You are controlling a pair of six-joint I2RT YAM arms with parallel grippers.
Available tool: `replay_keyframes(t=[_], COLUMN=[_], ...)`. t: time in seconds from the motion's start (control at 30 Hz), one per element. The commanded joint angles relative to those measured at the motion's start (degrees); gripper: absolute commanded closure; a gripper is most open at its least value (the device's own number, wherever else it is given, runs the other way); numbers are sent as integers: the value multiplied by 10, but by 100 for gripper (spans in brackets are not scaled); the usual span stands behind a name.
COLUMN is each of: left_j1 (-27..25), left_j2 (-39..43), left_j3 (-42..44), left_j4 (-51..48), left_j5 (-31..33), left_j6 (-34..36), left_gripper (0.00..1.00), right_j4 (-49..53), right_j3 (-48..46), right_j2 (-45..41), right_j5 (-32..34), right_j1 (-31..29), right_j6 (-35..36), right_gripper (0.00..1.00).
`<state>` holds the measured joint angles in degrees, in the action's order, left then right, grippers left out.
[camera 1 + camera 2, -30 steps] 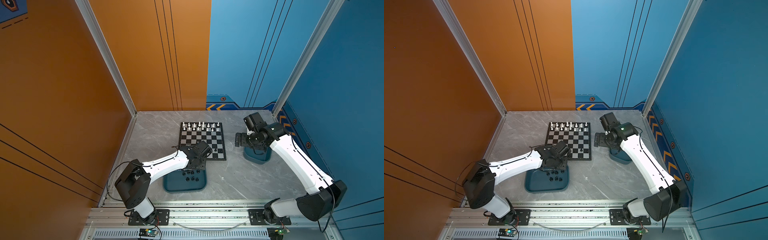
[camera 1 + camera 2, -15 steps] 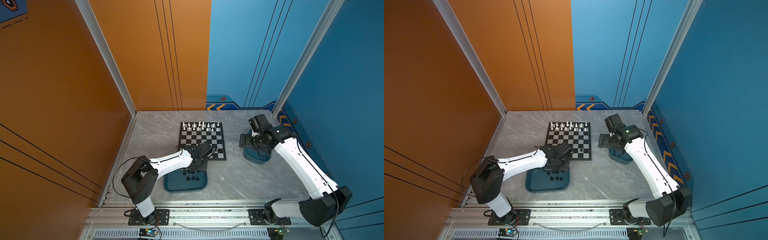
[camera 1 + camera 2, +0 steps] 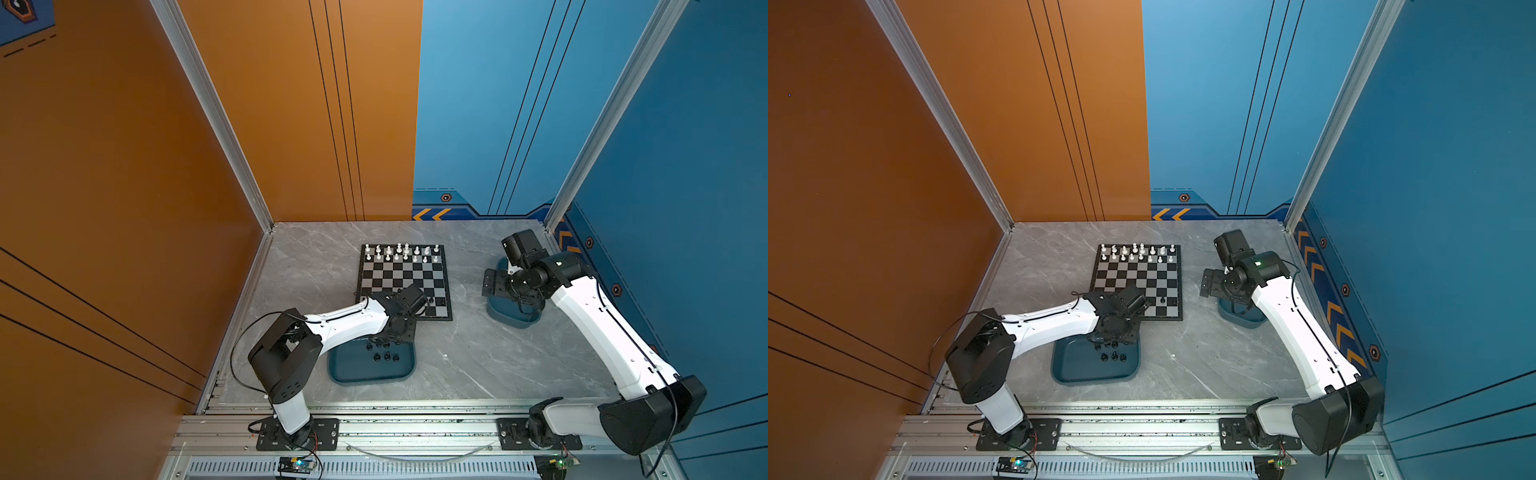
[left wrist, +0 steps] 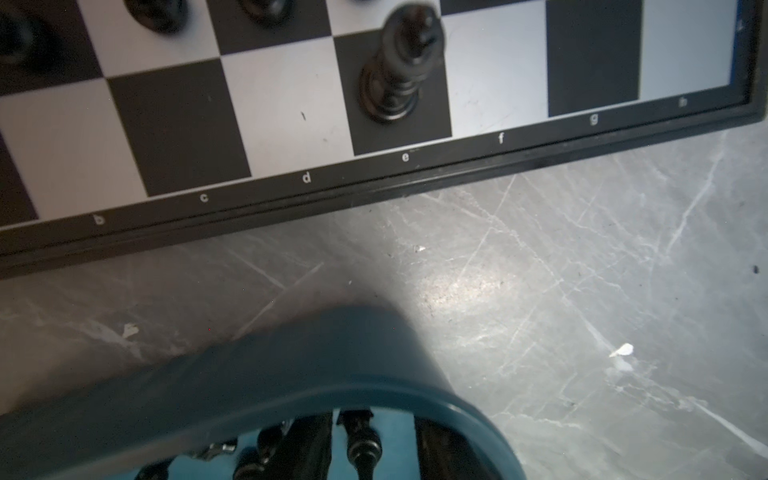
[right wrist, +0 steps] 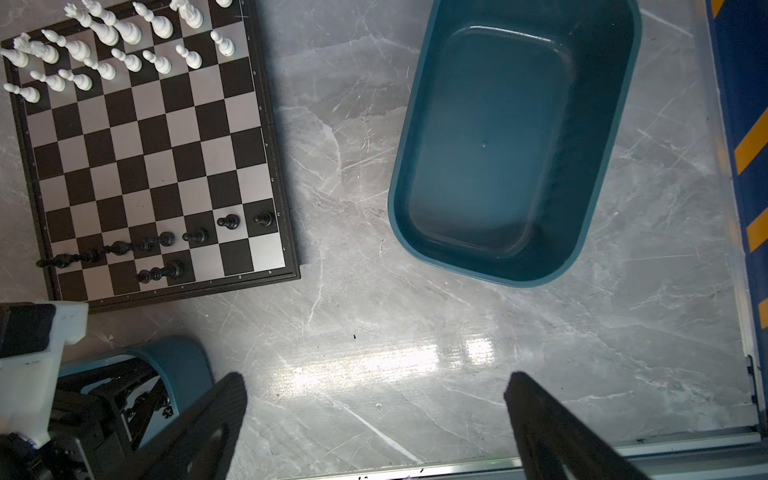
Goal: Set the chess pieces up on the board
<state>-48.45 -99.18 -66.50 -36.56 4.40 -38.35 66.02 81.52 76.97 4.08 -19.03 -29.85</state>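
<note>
The board [image 3: 399,276] [image 3: 1133,278] [image 5: 145,166] carries white chess pieces [image 3: 401,252] [image 5: 104,41] on its two far rows. A line of black pawns [image 5: 166,239] and one taller black piece [image 4: 399,70] [image 5: 162,272] stand at the near side. More black pieces [image 3: 386,356] [image 3: 1113,356] stand in the front teal tray [image 3: 332,370]. My left gripper [image 3: 388,340] [image 4: 370,424] reaches down into that tray. Its jaws straddle a black piece [image 4: 363,446] with a gap on each side. My right gripper [image 3: 492,282] [image 5: 374,380] hangs wide open over bare table, holding nothing.
An empty teal tray [image 5: 498,145] [image 3: 511,318] lies right of the board, partly under my right arm. Orange and blue walls enclose the grey marble table [image 3: 457,357]. An aluminium rail [image 3: 415,428] runs along the front edge.
My left arm has kept its gripper at the front tray, jaws narrowing. My right arm has swung a little to the right, away from the board.
</note>
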Motion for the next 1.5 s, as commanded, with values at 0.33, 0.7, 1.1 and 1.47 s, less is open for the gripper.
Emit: replay_keyframes(t=[0.33, 0.7, 1.1, 1.47], left_j1=[-3, -3, -2, 3], left_j2=[-20, -22, -3, 42], left_j3=[-26, -21, -15, -41], left_j4=[0, -1, -7, -54], left_j5=[-1, 2, 2, 19], left_j6=[13, 14, 15, 30], left_gripper=[71, 79, 89, 91], right_j4=[15, 15, 14, 5], right_j3=[-15, -21, -21, -19], right_j2=[-20, -28, -30, -28], right_j5=[-7, -8, -11, -16], right_j1=[18, 22, 22, 22], right_j6=[10, 10, 9, 2], right_gripper=[0, 0, 0, 0])
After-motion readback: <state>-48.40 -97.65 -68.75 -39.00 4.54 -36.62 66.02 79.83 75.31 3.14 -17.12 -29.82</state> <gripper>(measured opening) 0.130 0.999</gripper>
